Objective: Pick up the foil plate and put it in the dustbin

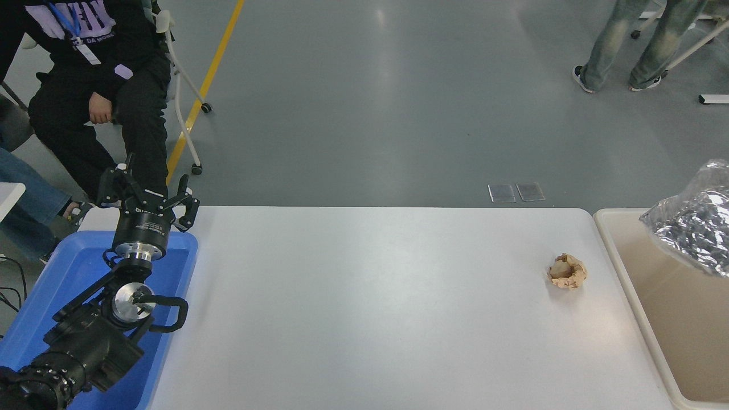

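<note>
My left gripper (147, 193) hangs at nine o'clock over the far end of the tub (68, 267), which sits off the table's (364, 319) left edge. The paper lump (567, 271) lies on the table at four o'clock. The bin (612, 250) stands right of it, with the foil plate (697, 228) over its far end at three o'clock.

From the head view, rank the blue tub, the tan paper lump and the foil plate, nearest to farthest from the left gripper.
1. Blue tub: lower left, below the left gripper.
2. Tan paper lump: on the table's right side.
3. Foil plate: right edge, over the beige dustbin.
</note>
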Controlling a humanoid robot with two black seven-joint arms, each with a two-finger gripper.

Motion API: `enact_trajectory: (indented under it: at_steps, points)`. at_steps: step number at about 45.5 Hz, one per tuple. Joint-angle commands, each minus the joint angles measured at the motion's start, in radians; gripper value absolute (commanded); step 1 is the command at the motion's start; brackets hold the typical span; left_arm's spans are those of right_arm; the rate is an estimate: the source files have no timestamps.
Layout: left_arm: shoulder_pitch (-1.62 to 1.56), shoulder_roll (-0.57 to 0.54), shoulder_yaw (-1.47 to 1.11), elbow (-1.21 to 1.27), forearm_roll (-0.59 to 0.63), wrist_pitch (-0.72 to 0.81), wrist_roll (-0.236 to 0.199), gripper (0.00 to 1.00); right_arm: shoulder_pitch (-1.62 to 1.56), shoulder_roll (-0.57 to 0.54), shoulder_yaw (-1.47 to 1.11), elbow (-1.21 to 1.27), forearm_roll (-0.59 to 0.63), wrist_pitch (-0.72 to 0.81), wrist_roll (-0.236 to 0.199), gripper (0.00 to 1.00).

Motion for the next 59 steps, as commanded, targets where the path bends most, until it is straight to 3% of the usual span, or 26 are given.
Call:
enact_trajectory:
  at_steps: [1, 22, 44, 45, 48, 49, 50, 52, 59]
  points:
    - [0.0, 0.0, 0.0, 0.0, 0.0, 0.0, 0.001, 0.99, -0.294, 0.147, 0.115, -0.228, 0.003, -0.166, 0.0, 0.0]
    - [0.0, 0.0, 0.0, 0.0, 0.0, 0.0, 0.001, 0.99, -0.505, 0.341, 0.138, -0.561, 0.009, -0.286, 0.0, 0.0]
    - [0.0, 0.0, 0.0, 0.0, 0.0, 0.0, 0.001, 0.99, -0.532, 0.355, 0.129, -0.567, 0.008, -0.323, 0.0, 0.0]
    - [0.0, 0.0, 0.0, 0.0, 0.0, 0.0, 0.001, 0.99, -0.532, 0.354, 0.127, -0.567, 0.008, -0.323, 0.0, 0.04]
    - [-0.001, 0.0, 0.0, 0.001, 0.0, 0.0, -0.001, 0.99, -0.532, 0.351, 0.124, -0.567, 0.003, -0.33, 0.0, 0.43]
    - [0.0, 0.0, 0.0, 0.0, 0.0, 0.0, 0.001, 0.99, -0.532, 0.349, 0.124, -0.567, 0.005, -0.344, 0.0, 0.62]
    - [0.0, 0.0, 0.0, 0.0, 0.0, 0.0, 0.001, 0.99, -0.532, 0.349, 0.124, -0.567, 0.005, -0.352, 0.0, 0.67]
    - [0.0, 0.0, 0.0, 0.0, 0.0, 0.0, 0.001, 0.99, -0.533, 0.349, 0.123, -0.566, 0.006, -0.37, 0.0, 0.73]
    - [0.0, 0.0, 0.0, 0.0, 0.0, 0.0, -0.001, 0.99, -0.539, 0.348, 0.129, -0.557, 0.008, -0.386, 0.0, 0.74]
